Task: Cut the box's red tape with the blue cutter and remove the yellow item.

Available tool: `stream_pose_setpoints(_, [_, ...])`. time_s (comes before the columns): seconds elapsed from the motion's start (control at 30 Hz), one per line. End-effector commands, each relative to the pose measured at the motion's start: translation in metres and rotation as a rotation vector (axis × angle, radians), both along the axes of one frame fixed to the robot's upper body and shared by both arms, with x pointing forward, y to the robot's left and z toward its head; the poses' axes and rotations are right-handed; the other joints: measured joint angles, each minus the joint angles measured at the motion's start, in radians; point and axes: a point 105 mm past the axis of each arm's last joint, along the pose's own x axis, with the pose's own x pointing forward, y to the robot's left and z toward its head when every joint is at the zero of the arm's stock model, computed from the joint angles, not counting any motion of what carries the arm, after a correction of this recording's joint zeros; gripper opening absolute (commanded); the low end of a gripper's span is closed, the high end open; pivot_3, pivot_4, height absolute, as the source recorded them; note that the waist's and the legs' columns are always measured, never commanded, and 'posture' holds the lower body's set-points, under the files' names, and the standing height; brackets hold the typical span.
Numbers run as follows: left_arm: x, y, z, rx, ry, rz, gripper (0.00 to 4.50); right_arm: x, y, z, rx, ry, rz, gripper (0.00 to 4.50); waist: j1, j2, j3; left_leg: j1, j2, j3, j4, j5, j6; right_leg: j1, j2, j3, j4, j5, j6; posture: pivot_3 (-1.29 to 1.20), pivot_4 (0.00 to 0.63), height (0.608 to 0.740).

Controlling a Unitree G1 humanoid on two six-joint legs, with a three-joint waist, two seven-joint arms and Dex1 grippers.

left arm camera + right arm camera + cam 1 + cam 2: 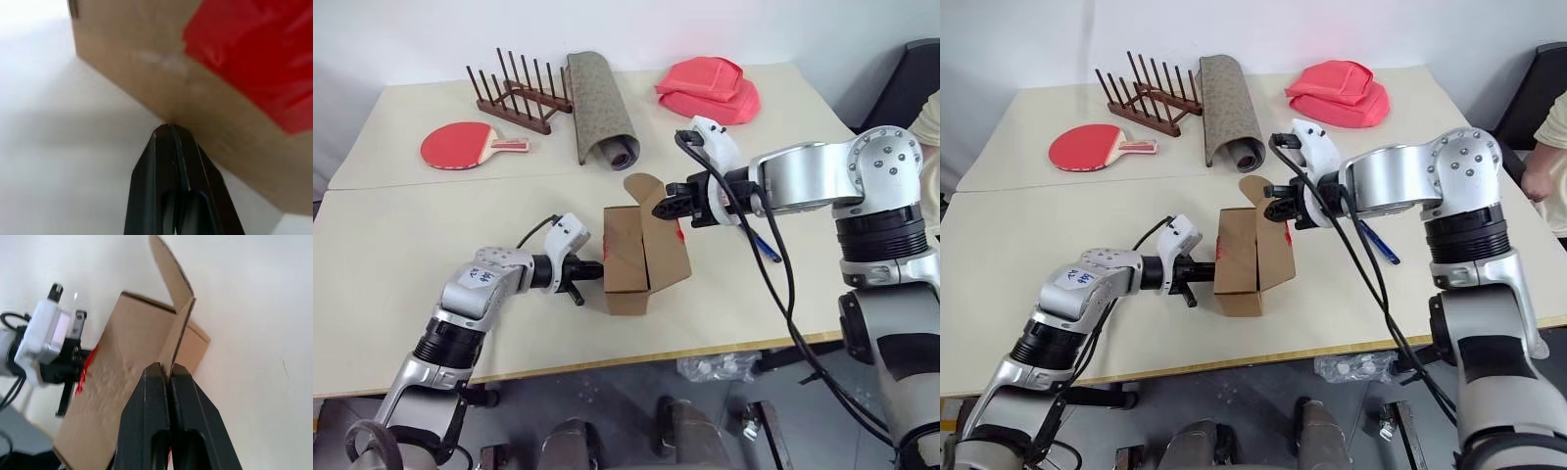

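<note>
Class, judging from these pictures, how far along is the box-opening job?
Done: the blue cutter lies on the table and the box has a flap raised, so the tape looks cut. In hand: the right gripper pinches a flap while the left gripper steadies the box. Left: removing the yellow item.

Two pale tables [401, 245] abutted; white wall [411, 39] behind
</note>
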Motion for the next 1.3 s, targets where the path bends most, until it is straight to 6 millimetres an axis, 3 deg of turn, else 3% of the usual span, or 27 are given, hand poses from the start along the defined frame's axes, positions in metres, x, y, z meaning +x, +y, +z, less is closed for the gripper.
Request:
stream_pose_setpoints(0.03, [-0.016, 0.0, 0.01, -0.043, 0.01, -0.067, 0.0, -0.006, 0.004, -0.013, -0.017, 0.004, 0.001, 0.05, 0.0, 0.0, 0.0, 0.0, 0.0, 0.0, 0.0, 0.0, 0.0, 0.0, 0.0, 0.0, 0.0, 0.0, 0.0, 0.0, 0.15, 0.74])
stream_pose_setpoints(0.23, [-0.037, 0.022, 0.07, -0.343, 0.057, -0.126, 0.0, -0.005, -0.01, -0.029, -0.041, 0.037, -0.05, 0.05, -0.003, 0.0, 0.0, 0.0, 0.002, 0.0, -0.001, 0.0, 0.0, 0.0, 0.002, 0.0, 0.0, 0.0, 0.0, 0.0, 0.15, 0.74])
stream_pose_setpoints(0.3, [-0.036, 0.023, 0.079, -0.357, 0.037, -0.127, 0.0, -0.005, -0.009, -0.03, -0.041, 0.038, -0.052, 0.05, -0.002, 0.0, 0.0, 0.001, 0.002, 0.0, -0.001, 0.0, -0.001, 0.0, 0.002, 0.001, 0.0, 0.0, 0.0, 0.0, 0.15, 0.74])
stream_pose_setpoints(0.43, [-0.02, 0.014, 0.116, -0.469, -0.08, -0.119, 0.0, -0.005, -0.007, -0.029, -0.042, 0.037, -0.053, 0.05, 0.002, -0.002, -0.001, 0.001, 0.001, 0.0, 0.0, 0.0, -0.001, 0.001, 0.002, 0.001, 0.0, 0.0, 0.0, 0.0, 0.15, 0.74])
stream_pose_setpoints(0.6, [0.002, -0.01, 0.092, -0.296, -0.109, -0.13, 0.0, -0.003, -0.005, -0.028, -0.045, 0.042, -0.056, 0.05, -0.003, -0.003, -0.002, 0.001, 0.001, 0.001, -0.001, 0.0, -0.001, 0.0, 0.002, 0.001, -0.001, 0.0, 0.0, 0.0, 0.15, 0.74])
stream_pose_setpoints(0.8, [0.017, -0.01, 0.068, -0.092, -0.122, -0.183, 0.0, -0.001, -0.004, -0.026, -0.052, 0.039, -0.062, 0.05, -0.004, -0.003, -0.002, 0.002, 0.002, 0.001, -0.001, 0.0, -0.001, 0.0, 0.003, 0.001, -0.001, 0.0, 0.0, 0.0, 0.15, 0.74])
stream_pose_setpoints(1.03, [0.005, 0.022, 0.045, 0.202, -0.069, -0.301, 0.0, 0.002, -0.016, -0.025, -0.078, 0.036, -0.096, 0.05, -0.017, 0.0, -0.005, 0.004, 0.002, 0.003, -0.002, 0.0, -0.001, 0.0, 0.004, 0.003, 0.0, 0.0, -0.001, 0.0, 0.15, 0.74])
stream_pose_setpoints(1.2, [-0.007, 0.055, 0.026, 0.36, -0.007, -0.32, 0.0, 0.006, -0.043, -0.025, -0.118, 0.069, -0.135, 0.05, -0.03, 0.0, -0.007, 0.006, 0.002, 0.003, -0.003, 0.0, -0.001, 0.0, 0.004, 0.005, 0.001, -0.001, -0.001, 0.0, 0.15, 0.74])
stream_pose_setpoints(1.3, [-0.009, 0.06, 0.021, 0.392, -0.007, -0.315, 0.0, 0.006, -0.047, -0.026, -0.137, 0.076, -0.137, 0.05, -0.025, 0.01, -0.008, 0.009, 0.001, 0.002, -0.004, -0.001, 0.0, 0.001, 0.003, 0.008, 0.0, -0.001, -0.001, 0.0, 0.15, 0.74])
